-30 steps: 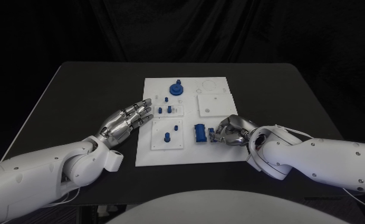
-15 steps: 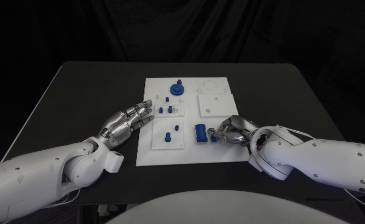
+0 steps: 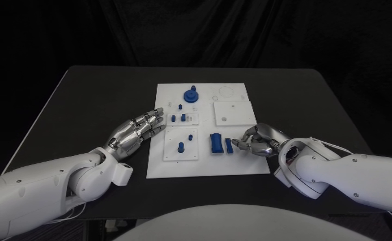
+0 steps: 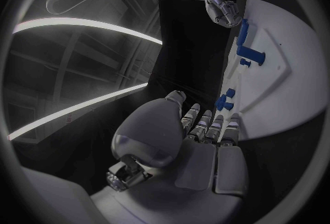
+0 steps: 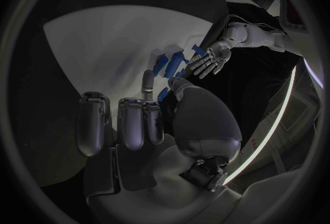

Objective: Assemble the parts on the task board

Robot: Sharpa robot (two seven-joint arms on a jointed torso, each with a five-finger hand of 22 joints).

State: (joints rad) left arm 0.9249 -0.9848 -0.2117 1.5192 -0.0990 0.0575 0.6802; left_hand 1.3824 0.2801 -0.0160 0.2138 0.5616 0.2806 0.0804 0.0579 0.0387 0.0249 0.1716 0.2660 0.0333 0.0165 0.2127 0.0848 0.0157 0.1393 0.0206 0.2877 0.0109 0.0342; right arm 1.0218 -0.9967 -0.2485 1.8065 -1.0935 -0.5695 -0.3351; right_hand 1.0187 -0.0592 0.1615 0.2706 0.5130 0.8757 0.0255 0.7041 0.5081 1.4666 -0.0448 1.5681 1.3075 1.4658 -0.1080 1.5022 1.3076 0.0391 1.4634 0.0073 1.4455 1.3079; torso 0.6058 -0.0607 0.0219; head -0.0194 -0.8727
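Judged to be at the picking step: right hand [image 3: 260, 140] at the near right part of the task board [image 3: 233, 164], fingers curled in beside a small blue piece [image 3: 229, 146]. Cannot tell whether pinched or only touched. Next to it, a larger blue block [image 3: 214, 143] lying on the board, just beside the small piece.

Left hand [image 3: 137, 128] hovering beside the board's left edge, fingers spread, holding nothing.

Next move, as a judgement: securing the small piece firmly, lifting straight, then bringing it to a fitting seat without pushing the block aside.

On the board, several square recessed plates: near left plate [image 3: 181, 144] carrying two small blue pegs, middle left plate with two more pegs [image 3: 179, 118], a blue round part [image 3: 190, 95] at the far side. Right square plate [image 3: 229, 111] bare.

Black counter [image 3: 90, 99] under all.
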